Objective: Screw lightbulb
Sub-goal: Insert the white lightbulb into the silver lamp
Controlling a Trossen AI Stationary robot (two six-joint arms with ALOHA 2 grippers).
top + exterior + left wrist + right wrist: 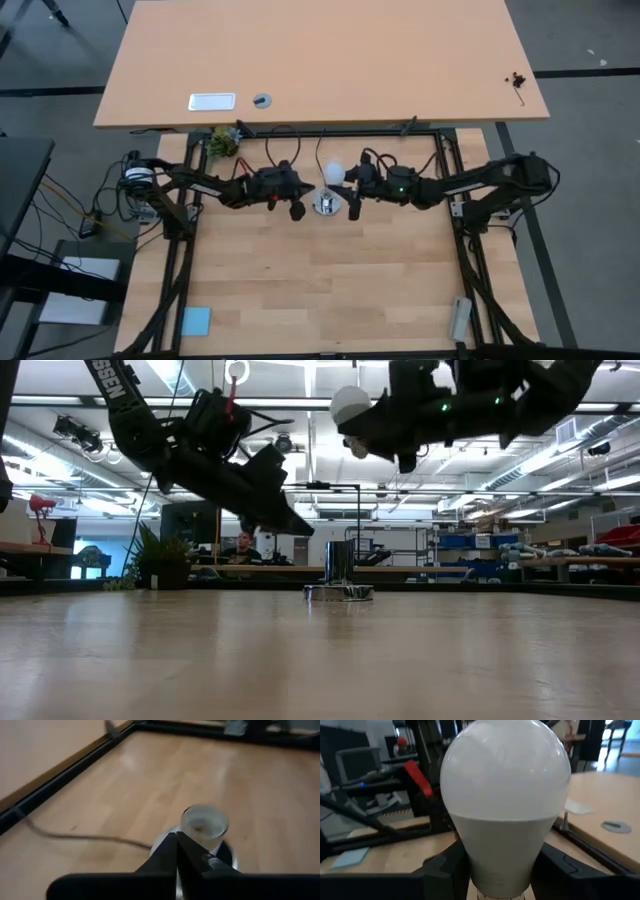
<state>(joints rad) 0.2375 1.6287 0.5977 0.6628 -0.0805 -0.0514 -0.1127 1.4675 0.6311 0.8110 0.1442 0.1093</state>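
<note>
The white frosted lightbulb (505, 795) is high above the table in my right gripper (502, 870), which is shut on it; in the high view the lightbulb (333, 172) sits just beyond the socket. The round silver socket (340, 592) rests flat on the wooden table, its short upright collar (202, 825) open at the top. My left gripper (177, 847) is shut with nothing between its fingers. It slants down just left of the socket (326, 205), its tips (300, 525) above the table and apart from the socket. My right gripper pinches the bulb's grey neck (470, 855) below the white dome between its two fingers (445, 867), one on each side. The fingers come in about level from the table's right. The bulb is lifted clear, dome sticking out past the fingers (350, 405); its screw end is mostly hidden.
A black cord (75, 837) runs from the socket toward the table's far side. Black frame rails (185, 250) border the work table. Beyond it stands a second wooden table (320, 60). A small plant (224, 140) sits at the far left, a blue card (196, 320) near the front left.
</note>
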